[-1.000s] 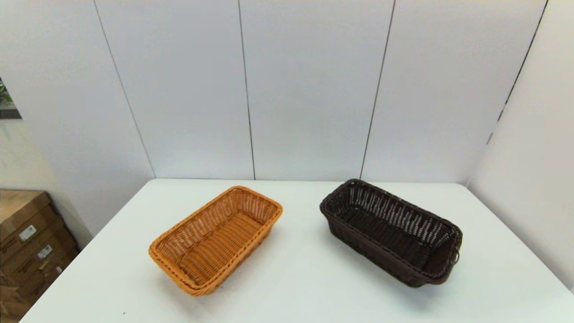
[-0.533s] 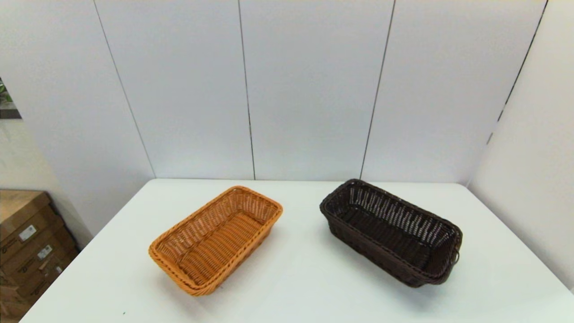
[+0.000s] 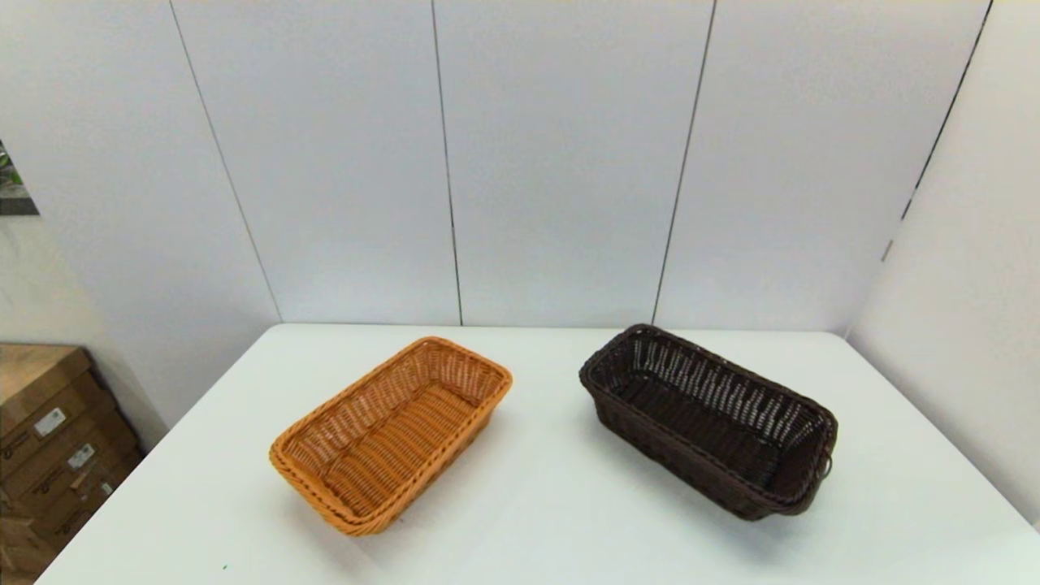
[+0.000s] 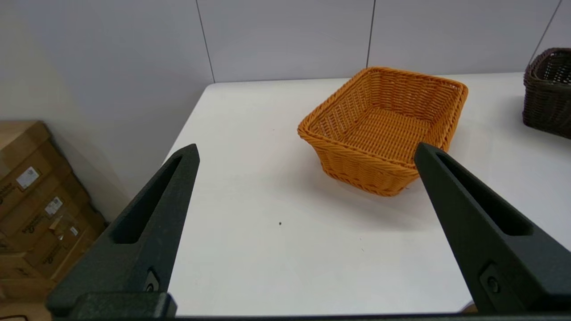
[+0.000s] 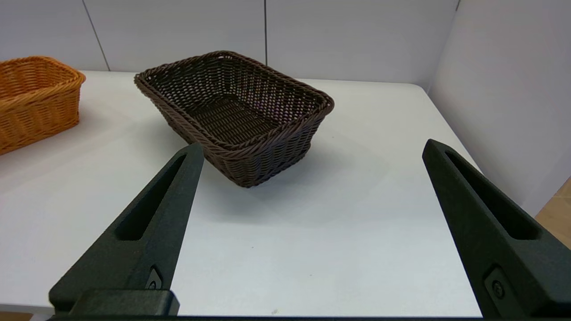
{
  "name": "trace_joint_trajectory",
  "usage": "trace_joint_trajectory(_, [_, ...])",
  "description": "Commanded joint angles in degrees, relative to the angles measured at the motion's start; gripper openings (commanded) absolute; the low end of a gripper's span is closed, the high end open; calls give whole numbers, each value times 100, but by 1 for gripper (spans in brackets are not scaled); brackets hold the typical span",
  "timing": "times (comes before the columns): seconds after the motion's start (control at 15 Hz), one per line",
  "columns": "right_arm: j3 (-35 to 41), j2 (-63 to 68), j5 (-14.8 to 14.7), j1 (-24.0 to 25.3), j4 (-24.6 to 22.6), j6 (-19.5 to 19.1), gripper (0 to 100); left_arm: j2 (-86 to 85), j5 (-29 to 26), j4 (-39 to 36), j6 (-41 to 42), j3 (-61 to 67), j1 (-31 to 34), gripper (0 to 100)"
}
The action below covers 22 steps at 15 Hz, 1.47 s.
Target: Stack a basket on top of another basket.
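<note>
Two baskets sit apart on our white counter (image 3: pixel 552 504), neither touched yet. In the head view the orange-tan basket (image 3: pixel 392 432) lies left of centre and the dark brown basket (image 3: pixel 708 418) right of centre, bare counter between them, their long sides angled toward each other at the far end. Both stand upright and empty, so we judge the stacking has not begun: the dark one has to be lifted and set into the orange-tan one.

Neither of our arms shows in the head view; both appear held back at the near edge, which reads as a starting pose. Only the wrist views reveal them. Our left gripper (image 4: pixel 305 151) is spread wide and holds nothing, with the orange-tan basket framed in the upper middle of that picture, well ahead of the fingertips. Our right gripper (image 5: pixel 312 149) is likewise spread and unloaded, the dark basket in the upper centre of its frame, its near corner closest to us. That placement suggests the right arm is the natural one to take the dark basket by its braided rim.

From the wrist cameras we also get the flared side walls and open weave from low down, where the head view mostly shows the interiors. Cardboard boxes (image 3: pixel 49 439) appear at lower left, beside the counter.
</note>
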Motion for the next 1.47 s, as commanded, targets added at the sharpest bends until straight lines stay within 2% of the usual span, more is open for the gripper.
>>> trace_joint_trajectory(0.07, [1,-2,2,0,-1,-7,100,336,100,5,0,-320,4,100])
trace_joint_trajectory(0.67, [1,-2,2,0,-1,-42,100,2577,30,58,-326,-970,4,100])
trace_joint_trajectory(0.93, [1,-2,2,0,-1,-42,100,3869,249,225,-440,-1295,145,100])
trace_joint_trajectory(1.13, [1,-2,11,0,-1,-51,100,4950,671,216,-1354,-1638,136,100])
trace_joint_trajectory(1.33, [1,-2,2,0,-1,-51,100,5706,724,189,-2066,-1866,-40,100])
trace_joint_trajectory(1.47, [1,-2,11,0,-1,-59,100,6339,873,181,-3164,-2016,-409,100])
